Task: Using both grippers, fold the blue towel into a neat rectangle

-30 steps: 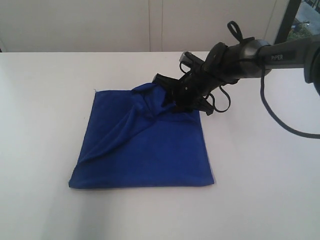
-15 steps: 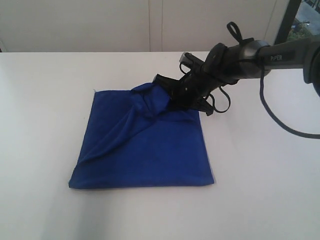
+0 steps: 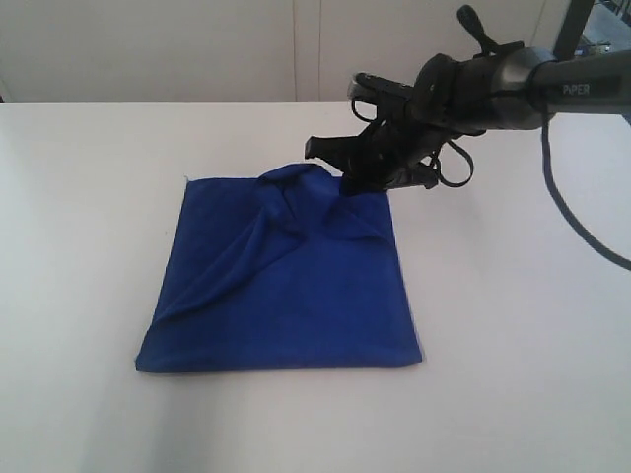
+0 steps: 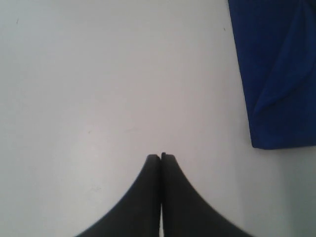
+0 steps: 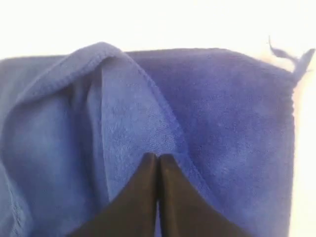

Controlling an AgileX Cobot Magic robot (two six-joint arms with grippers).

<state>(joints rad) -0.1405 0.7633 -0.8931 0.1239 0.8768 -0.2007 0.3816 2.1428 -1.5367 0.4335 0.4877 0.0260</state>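
The blue towel (image 3: 286,286) lies folded on the white table (image 3: 89,197), roughly square, with a raised, rumpled fold along its far edge (image 3: 296,182). My right gripper (image 3: 347,185) hovers just above that far edge near the right corner, shut with no cloth between its fingers. In the right wrist view its tips (image 5: 158,156) point at the towel (image 5: 222,108), and a loose thread (image 5: 284,53) sticks out at a corner. My left gripper (image 4: 161,155) is shut over bare table, apart from the towel's edge (image 4: 276,74). It is out of the exterior view.
The right arm (image 3: 552,84) reaches in from the right with a black cable (image 3: 582,227) looping below it. A pale wall (image 3: 197,49) runs behind the table's far edge.
The right gripper's jaws have closed, and it has lifted up and back off the towel's far edge. The towel stays where it lay, its rumpled fold unchanged.
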